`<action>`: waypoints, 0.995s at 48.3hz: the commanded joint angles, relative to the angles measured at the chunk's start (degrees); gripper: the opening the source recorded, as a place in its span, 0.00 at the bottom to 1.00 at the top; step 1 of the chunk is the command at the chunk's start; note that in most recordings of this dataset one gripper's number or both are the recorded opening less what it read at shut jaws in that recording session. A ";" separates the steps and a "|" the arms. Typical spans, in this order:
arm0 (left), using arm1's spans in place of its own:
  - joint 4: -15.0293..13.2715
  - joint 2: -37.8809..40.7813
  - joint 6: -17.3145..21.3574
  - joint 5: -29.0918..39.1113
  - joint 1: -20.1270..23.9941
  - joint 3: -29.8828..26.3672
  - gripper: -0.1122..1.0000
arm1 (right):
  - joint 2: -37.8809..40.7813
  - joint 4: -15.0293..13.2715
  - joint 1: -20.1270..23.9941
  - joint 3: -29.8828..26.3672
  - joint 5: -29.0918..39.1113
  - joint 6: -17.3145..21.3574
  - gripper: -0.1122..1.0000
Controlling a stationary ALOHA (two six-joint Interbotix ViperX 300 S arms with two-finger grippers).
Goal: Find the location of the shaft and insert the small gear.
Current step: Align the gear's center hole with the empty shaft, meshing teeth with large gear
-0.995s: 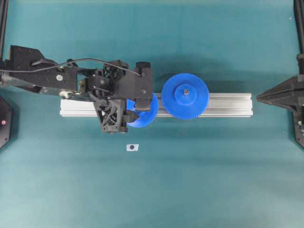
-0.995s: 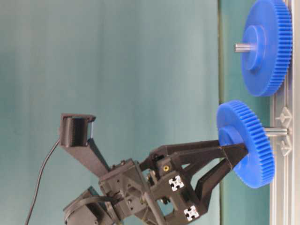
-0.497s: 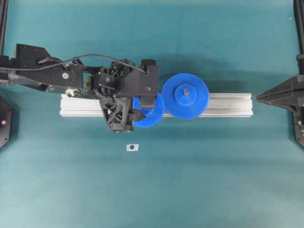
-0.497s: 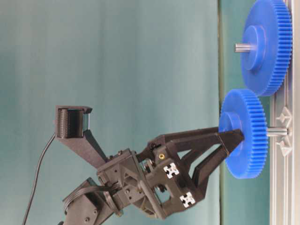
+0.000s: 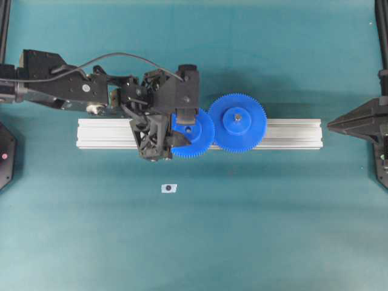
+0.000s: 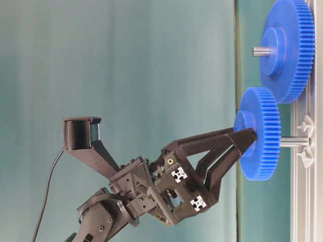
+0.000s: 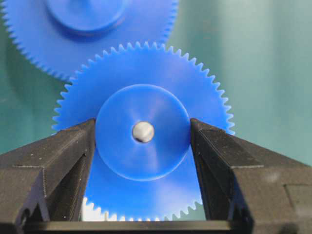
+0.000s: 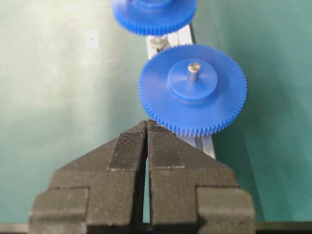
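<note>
The small gear [image 5: 193, 134], a blue toothed wheel, is held by its raised hub [image 7: 141, 146] between the fingers [image 7: 68, 156] of my left gripper [image 5: 182, 130], over the rail. The silvery end of the shaft [image 7: 143, 131] shows in the gear's centre hole. From the side, the shaft [image 6: 294, 142] runs bare between the small gear [image 6: 260, 133] and the rail, so the gear stands off the rail. My right gripper [image 8: 147, 122] is shut on nothing, far right [image 5: 330, 124], apart from the gears.
A wider blue gear [image 5: 236, 122] sits on its own pin on the aluminium rail [image 5: 291, 133], its teeth next to the small gear's rim. A small white tag with a dark dot [image 5: 169, 188] lies on the teal table in front of the rail.
My left gripper has carried the small gear from the rail's front edge up over the rail, beside the wider gear. The shaft's end now shows in its hole. The right gripper has not moved.
</note>
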 commanded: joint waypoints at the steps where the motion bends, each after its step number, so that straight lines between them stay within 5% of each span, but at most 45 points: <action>1: 0.18 -0.88 0.09 0.44 0.44 -0.35 0.68 | 0.26 0.00 -0.09 -0.35 -0.35 0.53 0.11; 48: 0.18 -4.22 -0.44 6.94 -0.35 1.05 0.68 | -0.18 -0.09 -0.09 0.00 -0.70 0.53 0.11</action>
